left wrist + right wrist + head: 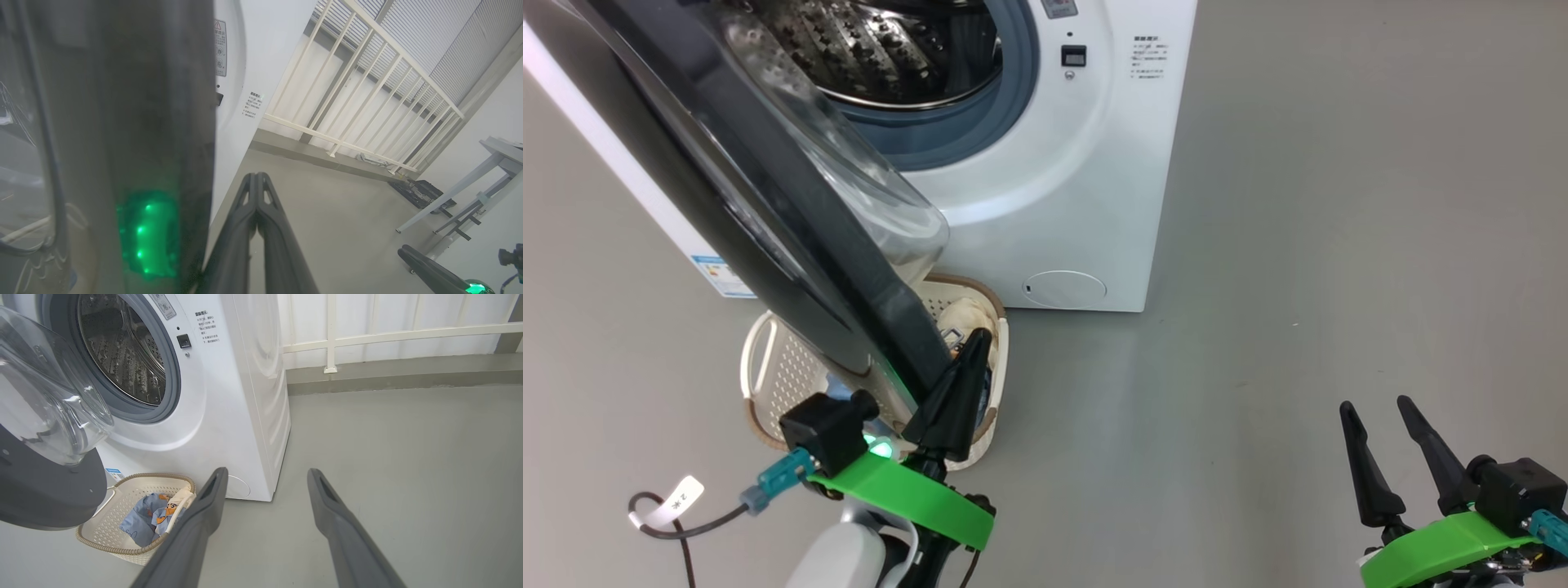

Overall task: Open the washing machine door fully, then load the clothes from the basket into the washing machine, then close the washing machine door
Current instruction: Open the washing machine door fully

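The washing machine (1086, 163) stands with its steel drum (122, 347) exposed. The washing machine door (792, 245) is swung out towards me, and its clear glass bowl (49, 404) faces the drum. Beneath the door sits the basket (122, 490), partly covered by it in the head view, basket (784, 376). The clothes (143, 518) lie inside, light blue with orange prints. My left gripper (976, 339) is shut on nothing, its fingers right against the lower edge of the door's black rim (155, 122). My right gripper (266, 472) hangs open and empty, low at the right, right gripper (1376, 406).
Bare grey floor (1339, 245) spreads to the right of the machine. A white railing (367, 94) runs along the wall behind. A grey table frame (470, 183) and a black case (421, 194) stand further off. A cable with a white tag (678, 498) hangs near my left wrist.
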Controlling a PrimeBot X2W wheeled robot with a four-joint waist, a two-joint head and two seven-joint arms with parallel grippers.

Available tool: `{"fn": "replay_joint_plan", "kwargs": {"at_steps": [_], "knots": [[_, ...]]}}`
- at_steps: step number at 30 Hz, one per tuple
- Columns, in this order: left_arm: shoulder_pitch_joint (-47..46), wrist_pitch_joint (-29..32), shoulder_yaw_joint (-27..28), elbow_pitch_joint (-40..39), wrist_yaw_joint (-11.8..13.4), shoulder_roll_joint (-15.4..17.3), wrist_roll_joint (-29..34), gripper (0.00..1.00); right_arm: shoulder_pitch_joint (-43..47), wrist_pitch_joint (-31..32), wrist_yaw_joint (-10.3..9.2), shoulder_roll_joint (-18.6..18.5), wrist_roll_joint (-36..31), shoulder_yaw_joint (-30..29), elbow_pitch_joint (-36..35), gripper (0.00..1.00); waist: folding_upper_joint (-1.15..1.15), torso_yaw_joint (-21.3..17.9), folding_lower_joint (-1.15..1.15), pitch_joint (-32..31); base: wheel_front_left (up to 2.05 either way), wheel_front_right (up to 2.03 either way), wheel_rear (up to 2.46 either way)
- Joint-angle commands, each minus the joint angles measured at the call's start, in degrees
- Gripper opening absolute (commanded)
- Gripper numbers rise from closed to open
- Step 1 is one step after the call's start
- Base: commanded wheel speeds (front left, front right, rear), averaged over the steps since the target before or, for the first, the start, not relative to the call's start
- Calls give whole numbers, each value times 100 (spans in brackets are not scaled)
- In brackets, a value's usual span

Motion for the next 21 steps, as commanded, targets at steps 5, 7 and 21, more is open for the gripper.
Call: {"fn": "replay_joint_plan", "kwargs": {"at_steps": [5,7,21], "knots": [[-151,-38,431,-101,43,169,-51,0,-128,-69,16,-87,-66,98,-188,100,0,115,0,-12,0,0,0],[-118,-38,470,-126,49,169,-56,0,-131,-69,16,-100,-70,97,-201,100,0,164,0,-15,0,0,0],[319,-38,600,-497,122,169,89,0,-106,-69,16,-133,-90,139,-239,100,0,438,0,-46,0,0,0]]}}
